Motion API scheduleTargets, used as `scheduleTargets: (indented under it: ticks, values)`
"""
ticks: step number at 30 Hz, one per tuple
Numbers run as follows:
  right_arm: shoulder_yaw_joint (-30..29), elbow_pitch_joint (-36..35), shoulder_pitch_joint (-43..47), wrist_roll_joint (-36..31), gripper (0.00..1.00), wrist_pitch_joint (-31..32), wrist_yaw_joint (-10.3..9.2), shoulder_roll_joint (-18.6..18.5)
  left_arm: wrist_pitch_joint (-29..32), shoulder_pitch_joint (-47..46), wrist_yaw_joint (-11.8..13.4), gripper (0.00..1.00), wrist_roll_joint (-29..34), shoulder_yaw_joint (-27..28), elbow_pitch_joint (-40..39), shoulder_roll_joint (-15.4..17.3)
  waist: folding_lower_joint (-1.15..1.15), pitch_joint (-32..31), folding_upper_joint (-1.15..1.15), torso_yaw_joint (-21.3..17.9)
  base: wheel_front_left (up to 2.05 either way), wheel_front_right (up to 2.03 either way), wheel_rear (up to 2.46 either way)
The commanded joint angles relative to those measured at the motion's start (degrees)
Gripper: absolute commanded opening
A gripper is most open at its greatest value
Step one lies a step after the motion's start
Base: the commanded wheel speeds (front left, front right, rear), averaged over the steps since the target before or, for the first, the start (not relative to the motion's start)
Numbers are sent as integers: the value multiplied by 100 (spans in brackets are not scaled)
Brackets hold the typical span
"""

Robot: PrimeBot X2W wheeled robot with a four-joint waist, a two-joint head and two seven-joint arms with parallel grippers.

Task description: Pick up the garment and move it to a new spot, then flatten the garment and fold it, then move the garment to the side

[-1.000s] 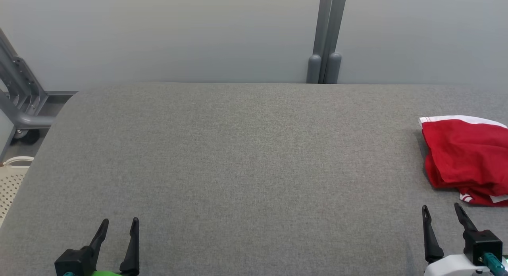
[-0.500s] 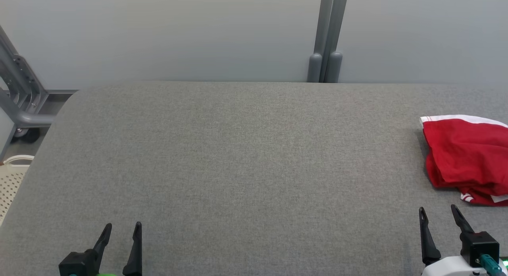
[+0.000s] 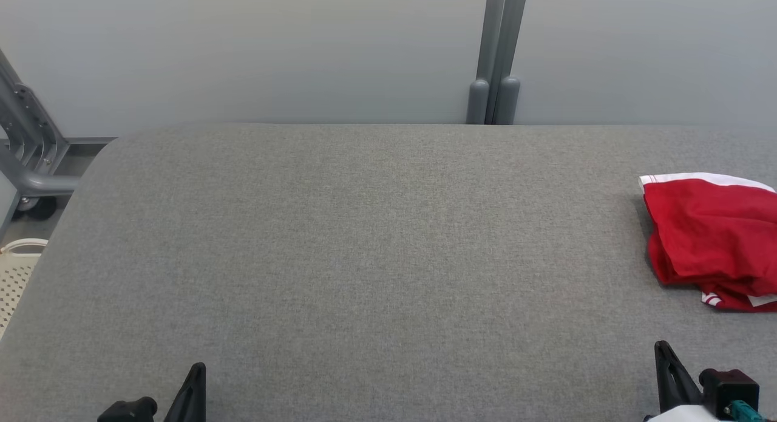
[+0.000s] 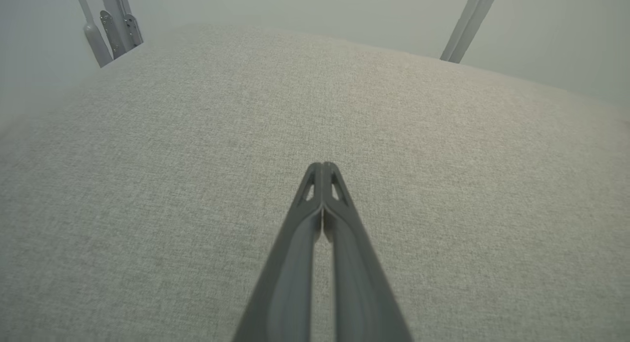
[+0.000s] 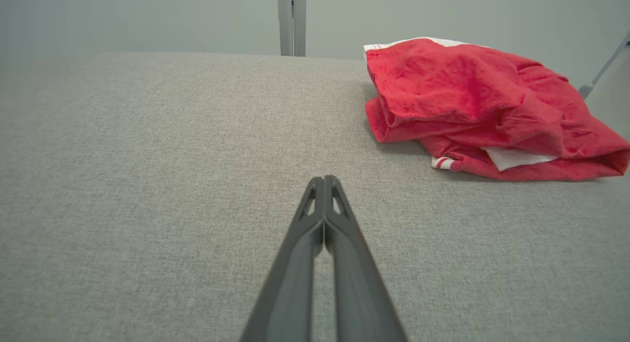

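The garment (image 3: 710, 237), red with white trim, lies bunched at the right edge of the grey padded table (image 3: 364, 258); the right wrist view has the garment (image 5: 482, 106) ahead and to the right of my fingers. My right gripper (image 3: 666, 358) sits low at the bottom right, short of the garment and apart from it. In its own view the right gripper (image 5: 324, 179) is shut on nothing. At the bottom left my left gripper (image 3: 197, 373) rests over bare table, and the left gripper (image 4: 322, 166) is shut with its fingertips together, holding nothing.
A grey post (image 3: 495, 51) stands behind the table's far edge against the pale wall. A grey metal frame on a wheel (image 3: 27, 161) and a white perforated basket (image 3: 15, 276) sit off the table's left side.
Both grippers have shut, their fingers coming together. Both have also dropped lower toward the bottom edge of the head view. The garment has not moved.
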Motion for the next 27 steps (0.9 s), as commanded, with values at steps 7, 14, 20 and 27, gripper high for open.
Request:
scheduleTargets:
  ticks: [7,14,20,27]
  values:
    - [34,-119,-216,1125,0,218,-1,-64,219,-184,-3,0,-848,164,-191,-51,0,17,0,-38,0,0,0]
    - [101,-174,-300,1971,0,371,-2,-77,401,-275,-5,0,-1482,270,-275,-111,0,33,0,-74,0,0,0]
    - [139,-203,-381,2635,0,507,-2,-86,545,-345,-6,0,-1982,352,-338,-160,0,47,0,-104,0,0,0]
    - [175,-228,-476,3358,0,660,-3,-97,702,-422,-8,0,-2532,443,-412,-210,0,62,0,-140,0,0,0]
